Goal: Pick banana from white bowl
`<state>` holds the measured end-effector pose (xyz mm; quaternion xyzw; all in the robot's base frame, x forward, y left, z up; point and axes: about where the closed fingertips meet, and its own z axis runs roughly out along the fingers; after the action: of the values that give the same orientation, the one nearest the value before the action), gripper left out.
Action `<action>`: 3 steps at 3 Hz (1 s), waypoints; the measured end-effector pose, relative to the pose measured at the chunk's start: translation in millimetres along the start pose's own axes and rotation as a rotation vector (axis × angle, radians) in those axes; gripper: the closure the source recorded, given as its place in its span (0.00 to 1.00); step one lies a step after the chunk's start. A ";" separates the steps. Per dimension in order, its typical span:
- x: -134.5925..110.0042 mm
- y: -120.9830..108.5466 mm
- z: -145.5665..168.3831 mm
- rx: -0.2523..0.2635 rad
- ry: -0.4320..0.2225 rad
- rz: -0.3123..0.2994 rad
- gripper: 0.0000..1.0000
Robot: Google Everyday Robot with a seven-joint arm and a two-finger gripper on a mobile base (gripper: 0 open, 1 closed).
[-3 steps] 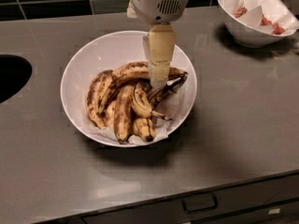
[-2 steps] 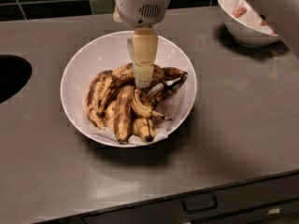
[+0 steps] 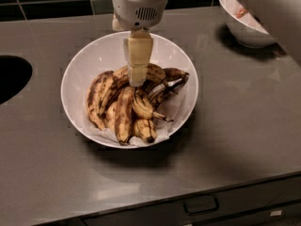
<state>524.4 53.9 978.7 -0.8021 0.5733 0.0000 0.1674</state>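
The white bowl (image 3: 101, 55) sits in the middle of the grey counter, lined with white paper and holding several overripe bananas. The banana (image 3: 156, 72), long, arched and yellowest, lies across the back of the pile. Browner bananas (image 3: 123, 114) lie in front of it, with a short stubby one (image 3: 143, 105) on top. My gripper (image 3: 138, 80) hangs straight down from its white wrist housing (image 3: 139, 6), and its tip is down on or just above the middle of the arched banana.
A deeper white bowl (image 3: 244, 29) with paper and reddish food stands at the back right, partly hidden by my arm (image 3: 277, 13). A dark sink opening (image 3: 11, 76) is at the left. A black tile wall runs behind. A drawer handle (image 3: 201, 205) shows below the counter's front edge.
The gripper has moved left, from over the right of the pile to over its back middle. My arm now covers part of the far bowl.
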 end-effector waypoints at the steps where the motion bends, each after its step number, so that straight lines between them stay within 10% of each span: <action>1: -1.4 0.4 8.7 -0.019 -0.014 0.005 0.17; 3: 0.4 11.4 25.9 -0.062 -0.040 0.027 0.16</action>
<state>518.9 57.2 951.0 -0.7990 0.5803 0.0360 0.1536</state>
